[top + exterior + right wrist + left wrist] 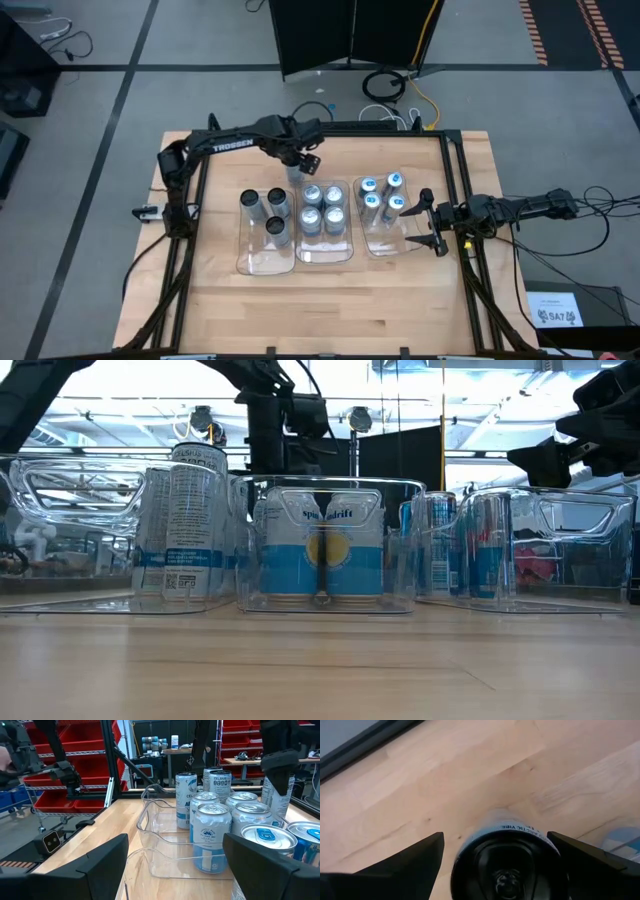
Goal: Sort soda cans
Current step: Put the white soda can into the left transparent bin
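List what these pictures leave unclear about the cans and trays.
- Left wrist view: dark-topped can is cut off by the picture's bottom edge, so part of its top is hidden.
- Low view: the back cans in the middle tray are hidden behind the front ones.
- High view: can labels are too small to read.
- Right wrist view: blue-topped can is partly covered by the right gripper's finger.
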`<act>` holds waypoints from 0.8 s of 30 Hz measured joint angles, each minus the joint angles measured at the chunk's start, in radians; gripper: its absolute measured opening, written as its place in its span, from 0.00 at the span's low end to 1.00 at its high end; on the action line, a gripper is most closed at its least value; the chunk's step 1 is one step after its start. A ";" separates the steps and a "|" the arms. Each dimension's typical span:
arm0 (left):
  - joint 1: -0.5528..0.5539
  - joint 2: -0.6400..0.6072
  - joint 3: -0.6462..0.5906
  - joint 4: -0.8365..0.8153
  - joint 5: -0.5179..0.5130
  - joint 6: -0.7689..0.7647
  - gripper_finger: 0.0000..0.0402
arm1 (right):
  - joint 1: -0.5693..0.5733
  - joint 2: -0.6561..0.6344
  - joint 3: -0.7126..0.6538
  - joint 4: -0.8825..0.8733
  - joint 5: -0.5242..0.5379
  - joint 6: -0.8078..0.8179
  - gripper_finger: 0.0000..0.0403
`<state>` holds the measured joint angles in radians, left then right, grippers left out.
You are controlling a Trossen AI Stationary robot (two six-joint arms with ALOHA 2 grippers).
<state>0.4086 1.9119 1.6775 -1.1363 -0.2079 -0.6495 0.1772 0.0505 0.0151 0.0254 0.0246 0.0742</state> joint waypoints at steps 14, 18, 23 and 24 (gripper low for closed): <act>-0.005 0.001 0.000 -0.034 0.045 -0.017 0.80 | 0.000 0.000 0.000 0.000 0.000 0.000 0.79; -0.003 0.001 0.000 -0.031 0.044 -0.026 0.71 | 0.000 0.000 0.000 0.000 0.000 0.000 0.79; -0.003 0.000 0.000 -0.029 0.044 -0.026 0.69 | 0.000 0.000 0.000 0.000 0.000 0.000 0.79; -0.003 0.000 0.000 -0.029 0.044 -0.025 0.69 | 0.000 0.000 0.000 0.000 0.000 0.000 0.79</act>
<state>0.4053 1.9121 1.6775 -1.1656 -0.1638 -0.6746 0.1772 0.0506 0.0151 0.0254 0.0246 0.0742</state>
